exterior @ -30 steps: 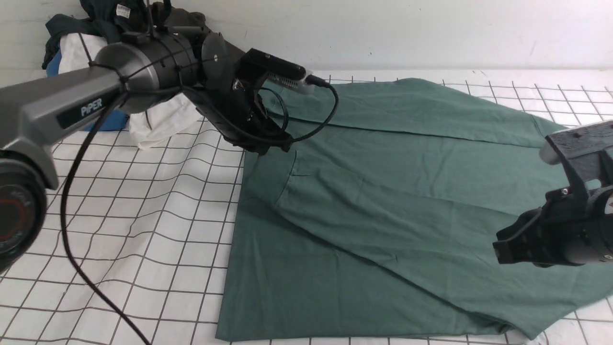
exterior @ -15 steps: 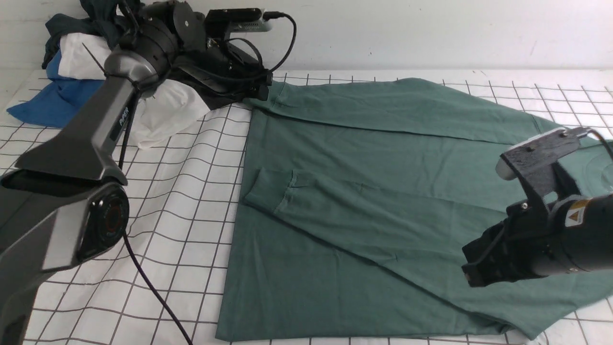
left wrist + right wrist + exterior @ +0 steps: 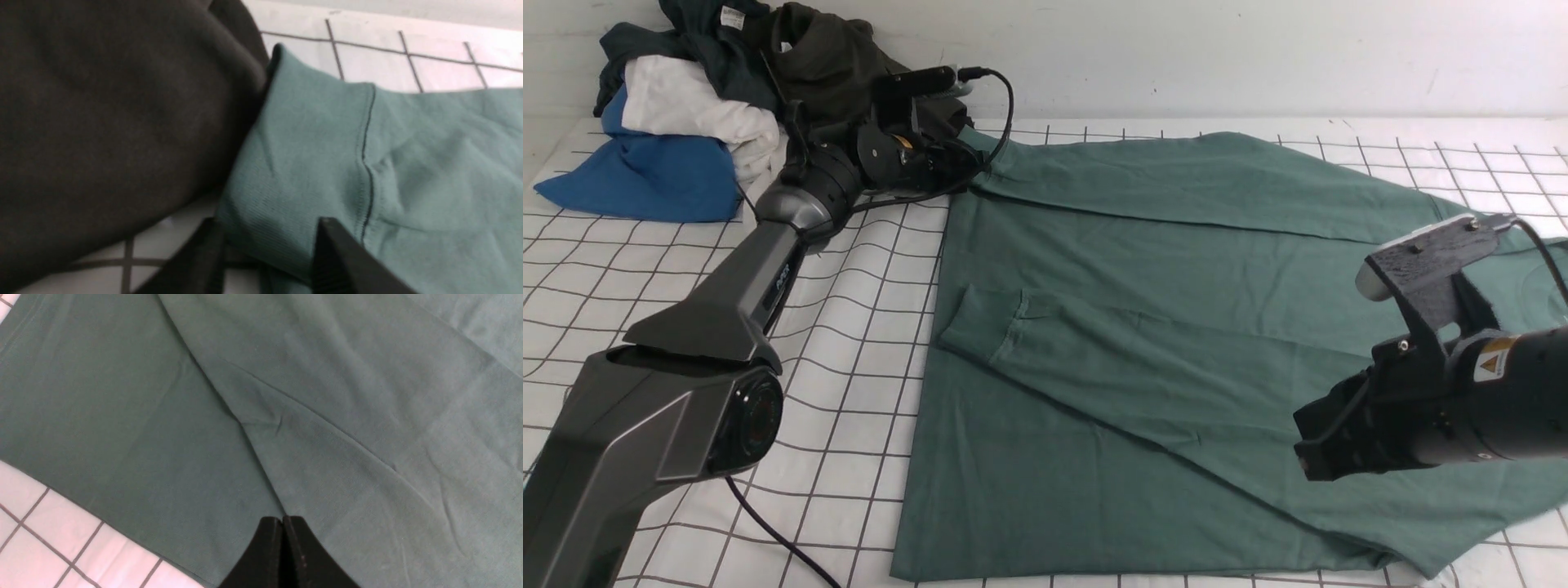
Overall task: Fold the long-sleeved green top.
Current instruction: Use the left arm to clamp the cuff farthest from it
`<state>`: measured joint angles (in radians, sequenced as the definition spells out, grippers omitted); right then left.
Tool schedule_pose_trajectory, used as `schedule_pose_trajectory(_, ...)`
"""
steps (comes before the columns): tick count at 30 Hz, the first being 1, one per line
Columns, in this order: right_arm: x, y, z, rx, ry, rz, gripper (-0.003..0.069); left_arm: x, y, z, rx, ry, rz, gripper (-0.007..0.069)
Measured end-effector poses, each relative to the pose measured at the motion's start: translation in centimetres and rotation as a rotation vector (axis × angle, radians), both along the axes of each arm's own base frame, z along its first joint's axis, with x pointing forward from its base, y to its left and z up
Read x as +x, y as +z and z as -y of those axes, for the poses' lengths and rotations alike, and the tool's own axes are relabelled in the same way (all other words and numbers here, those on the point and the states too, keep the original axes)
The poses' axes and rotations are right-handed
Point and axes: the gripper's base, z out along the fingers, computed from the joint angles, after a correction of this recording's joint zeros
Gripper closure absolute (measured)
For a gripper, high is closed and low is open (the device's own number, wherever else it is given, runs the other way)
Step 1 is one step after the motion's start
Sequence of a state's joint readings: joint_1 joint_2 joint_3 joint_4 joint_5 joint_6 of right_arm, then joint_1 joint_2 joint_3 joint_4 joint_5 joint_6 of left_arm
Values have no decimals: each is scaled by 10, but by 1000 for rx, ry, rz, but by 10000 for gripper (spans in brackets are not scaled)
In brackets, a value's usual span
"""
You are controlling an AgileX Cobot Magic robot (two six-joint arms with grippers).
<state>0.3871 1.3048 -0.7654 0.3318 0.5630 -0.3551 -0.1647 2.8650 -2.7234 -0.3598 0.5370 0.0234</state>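
Note:
The green long-sleeved top [image 3: 1176,327] lies spread flat on the gridded cloth. One sleeve is folded across the body, with its cuff [image 3: 980,322] near the top's left edge. The other sleeve runs along the far edge to a ribbed cuff [image 3: 984,159]. My left gripper [image 3: 960,163] is low at that far cuff. In the left wrist view the left gripper [image 3: 267,228] is open, with the cuff [image 3: 302,155] between its fingers. My right gripper [image 3: 1311,457] hovers over the top's right side. In the right wrist view the right gripper [image 3: 282,520] is shut and empty above the fabric [image 3: 347,416].
A pile of clothes sits at the back left: a blue piece [image 3: 637,180], a white piece [image 3: 694,106], a dark teal-black garment [image 3: 698,33] and a dark olive-brown garment [image 3: 833,49]. The olive-brown garment [image 3: 102,122] touches the cuff. The white gridded cloth [image 3: 833,343] covers the table.
My left arm has left the folded sleeve's cuff, moved to the far edge and come down at the other sleeve's cuff. My right gripper has drifted left and slightly lower.

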Motion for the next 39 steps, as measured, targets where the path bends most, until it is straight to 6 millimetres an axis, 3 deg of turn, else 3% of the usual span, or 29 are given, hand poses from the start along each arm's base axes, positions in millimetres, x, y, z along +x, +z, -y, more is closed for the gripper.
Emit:
schedule_pose_trajectory(1,0,0,0,0,0,1,669,0,0,0,1,-1,0,410)
schedule_pose_trajectory(2,0,0,0,1,0,2,669,0,-1,0,8,-3,8,500)
schedule_pose_trajectory(4,0,0,0,2,0,2,669,1,0,0,24,-14,27,586)
schedule_pose_trajectory(8,-1,-1,0,-3,5,-12,669,0,14,2,35,-43,45,625)
schedule_pose_trajectory(10,-3,-2,1,-20,18,-28,669,-5,42,5,62,-91,56,632)
schedule_pose_trajectory(11,-3,-2,1,-20,18,-30,669,-6,45,6,67,-99,58,632)
schedule_pose_trajectory(16,-6,-4,5,-104,64,-41,669,-36,129,17,124,-228,32,632)
schedule_pose_trajectory(19,-8,0,8,-128,73,-22,669,-45,145,19,154,-249,7,632)
schedule_pose_trajectory(21,-9,3,10,-137,65,-9,669,-43,135,17,153,-212,-32,623)
schedule_pose_trajectory(24,-9,3,10,-133,54,-14,669,-29,90,11,138,-162,-79,555)
schedule_pose_trajectory(25,-9,3,10,-133,53,-14,669,-27,88,11,135,-157,-74,539)
schedule_pose_trajectory(26,-10,3,10,-132,51,-16,669,-19,60,8,126,-136,-81,468)
schedule_pose_trajectory(27,-10,3,10,-131,50,-16,669,-15,45,6,117,-119,-73,395)
schedule_pose_trajectory(28,-10,3,10,-131,49,-16,669,-13,42,5,115,-113,-64,382)
schedule_pose_trajectory(29,-10,3,10,-130,49,-17,669,-9,25,3,113,-96,-47,301)
schedule_pose_trajectory(31,-10,3,10,-130,48,-17,669,-2,10,2,103,-66,18,150)
schedule_pose_trajectory(33,-9,3,10,-128,47,-13,669,2,5,1,95,-46,60,77)
schedule_pose_trajectory(36,-8,4,10,-124,43,-4,669,4,1,1,89,-33,87,60)
schedule_pose_trajectory(39,-8,4,10,-122,42,0,669,5,-9,1,76,-21,95,215)
